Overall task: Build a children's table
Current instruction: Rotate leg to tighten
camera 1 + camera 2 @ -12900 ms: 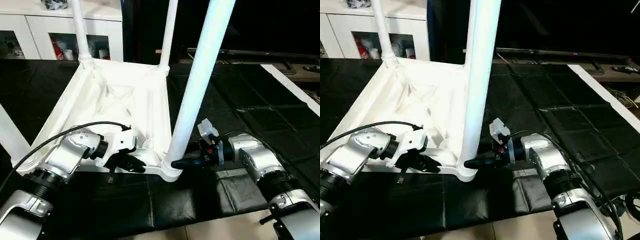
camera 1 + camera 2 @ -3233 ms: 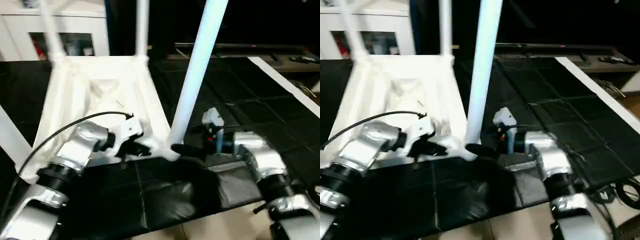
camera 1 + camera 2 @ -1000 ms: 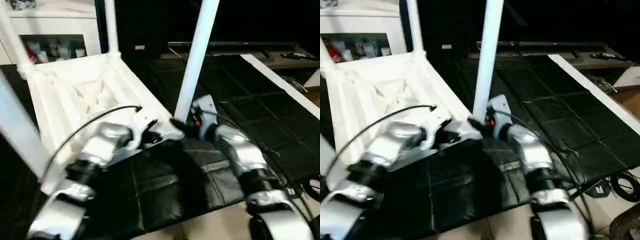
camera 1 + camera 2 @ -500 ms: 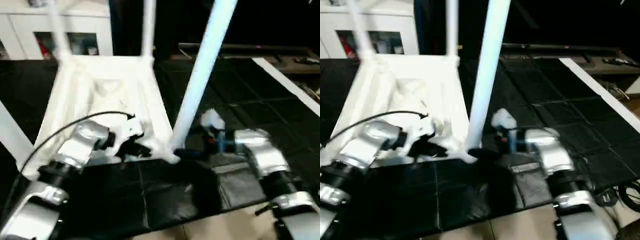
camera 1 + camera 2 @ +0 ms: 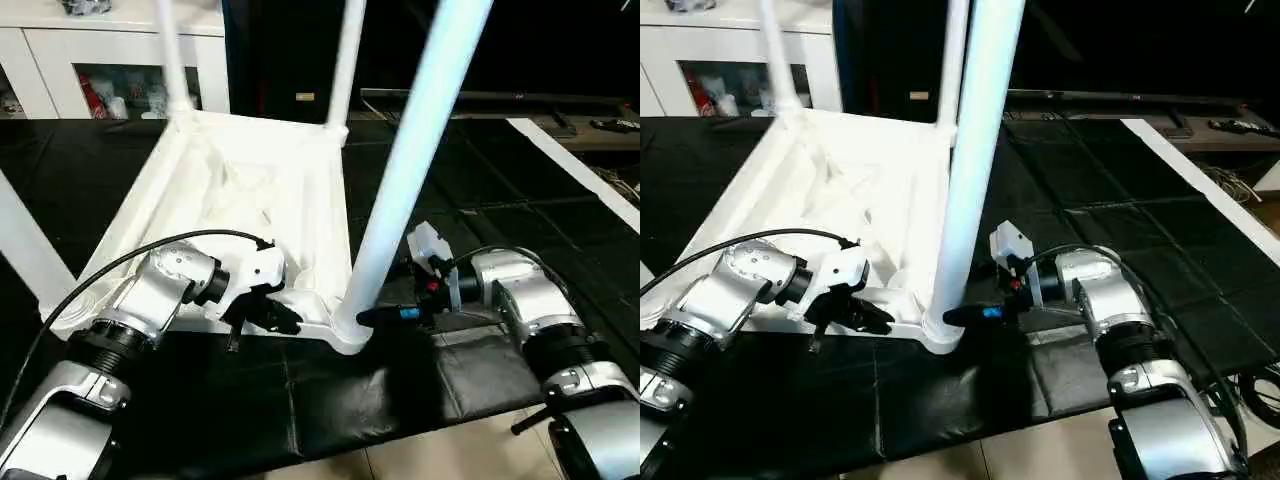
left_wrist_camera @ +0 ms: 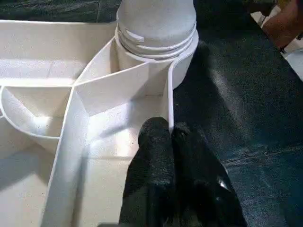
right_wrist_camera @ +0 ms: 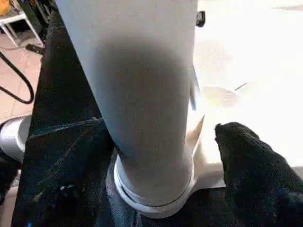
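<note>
White plastic dominates the left eye view: the children's table (image 5: 255,215) lies upside down on a black mat (image 5: 480,200), ribbed underside up, its four legs rising out of the picture. Half a second ago this view was smeared and angled otherwise; now it is steady. Set against the frame from about thirteen seconds back, the table lies much the same way, its long sides running away from the robot toward the white cabinet (image 5: 110,60), its near short edge close to the mat's near edge. The near right leg (image 5: 410,170) stands in its corner socket (image 5: 348,332), long axis close to vertical, leaning slightly toward the right at its top. The left end effector (image 5: 265,312) is at the near rim, just left of that socket, as before. The right end effector (image 5: 388,315) reaches in from the right toward the leg's base.

In the right eye view the right end effector's tip lies just beside the socket; contact there cannot be judged.

In the left wrist view the left end effector's two fingers (image 6: 156,156) are together, pinching the thin upright wall of the rim, with the socket just beyond.

In the right wrist view the leg rises from its socket, one black finger (image 7: 251,165) beside it and a second dark shape on its other side, so the right end effector stands apart around the leg's base.
</note>
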